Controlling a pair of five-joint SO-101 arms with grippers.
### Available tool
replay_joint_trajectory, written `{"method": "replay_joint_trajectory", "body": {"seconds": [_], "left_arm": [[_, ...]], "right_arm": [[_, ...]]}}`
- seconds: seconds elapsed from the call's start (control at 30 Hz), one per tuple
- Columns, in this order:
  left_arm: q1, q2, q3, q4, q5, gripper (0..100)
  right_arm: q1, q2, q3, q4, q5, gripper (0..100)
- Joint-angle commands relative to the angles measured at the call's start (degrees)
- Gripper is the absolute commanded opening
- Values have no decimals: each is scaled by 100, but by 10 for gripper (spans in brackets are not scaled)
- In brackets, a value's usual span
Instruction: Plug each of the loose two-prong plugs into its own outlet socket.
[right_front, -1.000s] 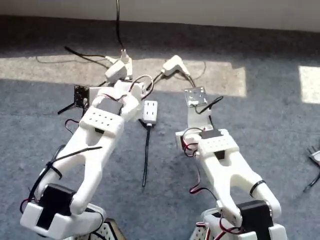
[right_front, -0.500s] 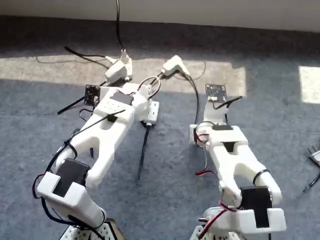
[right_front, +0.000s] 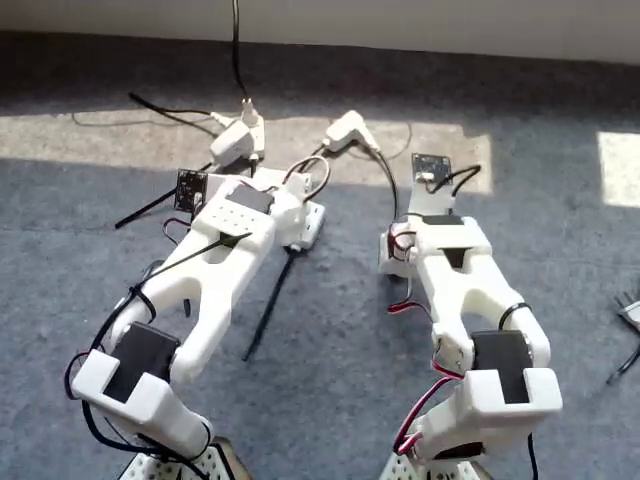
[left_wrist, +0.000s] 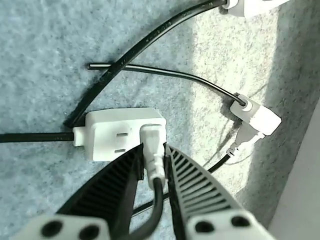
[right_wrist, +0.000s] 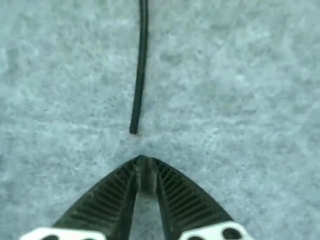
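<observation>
Here, the left tool (left_wrist: 154, 165) clamps a two-prong plug (left_wrist: 151, 145) against the face of the outlet block (left_wrist: 107, 132), seemingly a light, rigid piece best pinched by its flat sides, its stiff cord (left_wrist: 158, 197) likely to tug, while the right tool (right_wrist: 142, 175), away from the block, sits closed and empty.

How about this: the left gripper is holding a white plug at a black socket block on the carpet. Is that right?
Not quite. The socket block is white, not black; only its cord is black, as the left wrist view shows. The rest holds: the left gripper grips the white plug at that block, on the carpet.
</observation>
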Motion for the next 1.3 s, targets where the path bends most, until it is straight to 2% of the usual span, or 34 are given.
{"method": "replay_joint_trajectory", "body": {"seconds": [0.0,0.23,0.57,1.27], "left_arm": [[242,-347,-215,18,-18,7],[365,-286,-163,-255,-404,7],[233,75,-224,-369,-422,7],[127,-48,-207,-185,-422,7]], "right_arm": [[127,22,-286,4,-88,8],[127,31,-295,4,-88,8],[127,31,-295,4,-79,8],[127,31,-295,4,-70,8]]}}
